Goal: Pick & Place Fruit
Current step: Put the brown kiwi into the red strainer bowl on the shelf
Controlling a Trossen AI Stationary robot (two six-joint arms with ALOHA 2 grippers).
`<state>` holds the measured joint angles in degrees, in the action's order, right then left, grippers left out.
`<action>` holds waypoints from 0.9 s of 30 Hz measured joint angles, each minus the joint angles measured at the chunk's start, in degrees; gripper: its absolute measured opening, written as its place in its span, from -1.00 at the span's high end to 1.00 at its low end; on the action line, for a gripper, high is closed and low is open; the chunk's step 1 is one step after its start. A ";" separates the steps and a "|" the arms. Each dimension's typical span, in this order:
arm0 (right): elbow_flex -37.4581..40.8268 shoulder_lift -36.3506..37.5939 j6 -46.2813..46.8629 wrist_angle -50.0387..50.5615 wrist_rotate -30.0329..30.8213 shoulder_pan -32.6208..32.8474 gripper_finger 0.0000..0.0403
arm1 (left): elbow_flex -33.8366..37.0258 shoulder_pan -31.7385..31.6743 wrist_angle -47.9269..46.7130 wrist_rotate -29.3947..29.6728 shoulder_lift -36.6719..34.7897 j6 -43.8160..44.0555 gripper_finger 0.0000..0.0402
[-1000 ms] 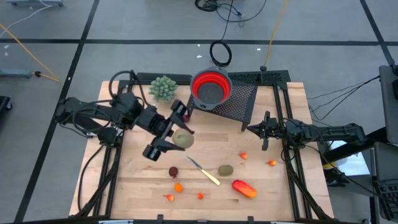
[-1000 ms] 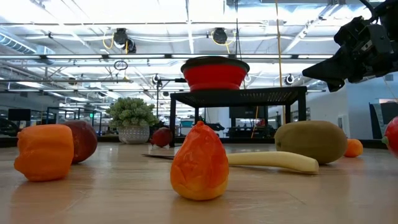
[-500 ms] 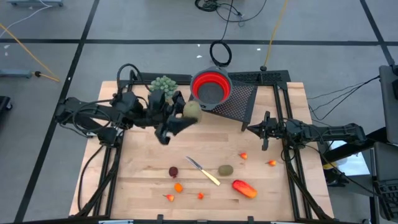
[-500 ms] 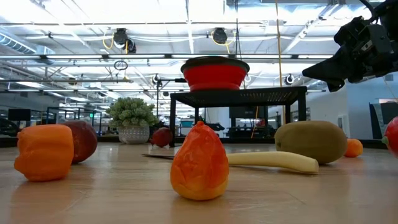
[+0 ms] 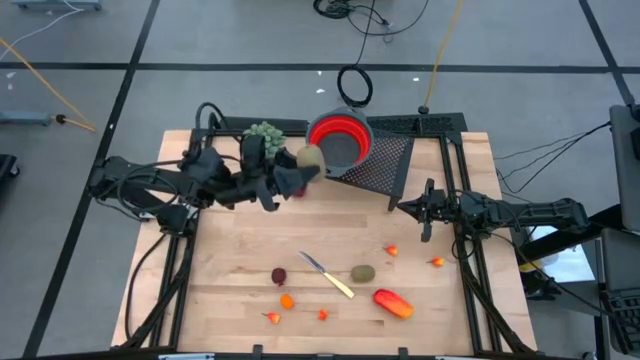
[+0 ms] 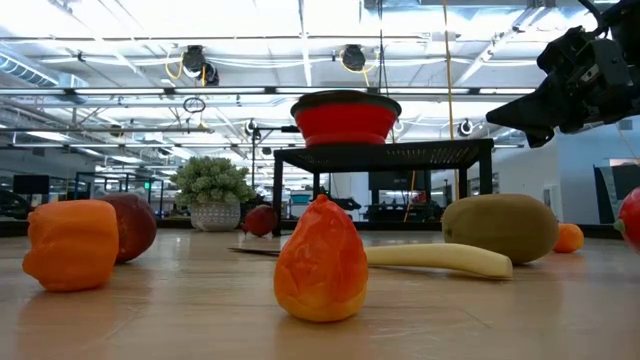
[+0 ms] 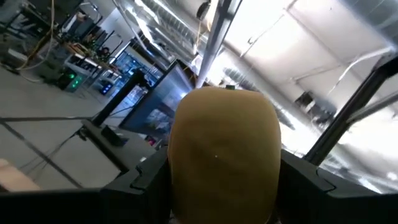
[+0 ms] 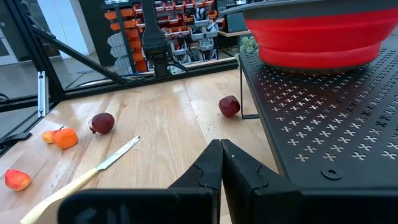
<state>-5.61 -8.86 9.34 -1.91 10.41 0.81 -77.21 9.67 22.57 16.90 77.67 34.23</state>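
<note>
Left arm reaches in from the worktop's (image 5: 230, 250) left edge toward the back. Left claw (image 5: 296, 172) is raised, clamped on a brown kiwi (image 5: 310, 157); the left wrist view shows the kiwi (image 7: 224, 152) filling the gap between both fingers. From above, the held kiwi sits just beside the left rim of the red bowl (image 5: 338, 140), not over its centre. Green plant (image 5: 263, 140) stands just behind the arm.

A dark red round fruit (image 8: 229, 105) lies on the wood near the leg of the black mesh stand (image 5: 385, 160), seen in the right wrist view. The bowl rests on that stand.

Front half of worktop, left to right:
- small orange bit (image 5: 271, 317) near the front edge
- dark red round fruit (image 5: 279, 275)
- orange piece (image 5: 287, 300) just in front of it
- tiny orange bit (image 5: 322, 314)
- knife (image 5: 327, 275) with pale handle, lying diagonally
- second kiwi (image 5: 362, 272), just right of the knife handle
- long orange-red fruit (image 5: 393, 303)
- two tiny orange bits (image 5: 392, 250), (image 5: 436, 262) one straight behind it, the other further right

All of these lie apart from one another on the wood.

Right arm comes in from the right edge and holds level above the worktop. Right claw (image 5: 427, 222) is closed with nothing in it; in its wrist view the fingers (image 8: 208, 165) meet tip to tip.
</note>
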 joint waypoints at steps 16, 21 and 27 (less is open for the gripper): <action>0.00 -0.01 0.39 0.00 0.00 0.00 1.00 | 0.00 -5.26 -27.85 -0.28 0.01 -10.19 -0.06; 0.00 -0.02 0.41 0.00 0.00 0.01 1.00 | 0.00 -8.61 -29.01 -0.26 0.02 -14.61 -0.06; 0.00 -0.02 0.42 0.00 0.00 -0.01 1.00 | 0.00 -13.15 -29.01 -0.36 0.02 -18.01 -0.06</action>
<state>-5.61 -8.88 9.76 -1.91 10.41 0.80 -77.21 -3.48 -6.44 16.54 77.69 16.22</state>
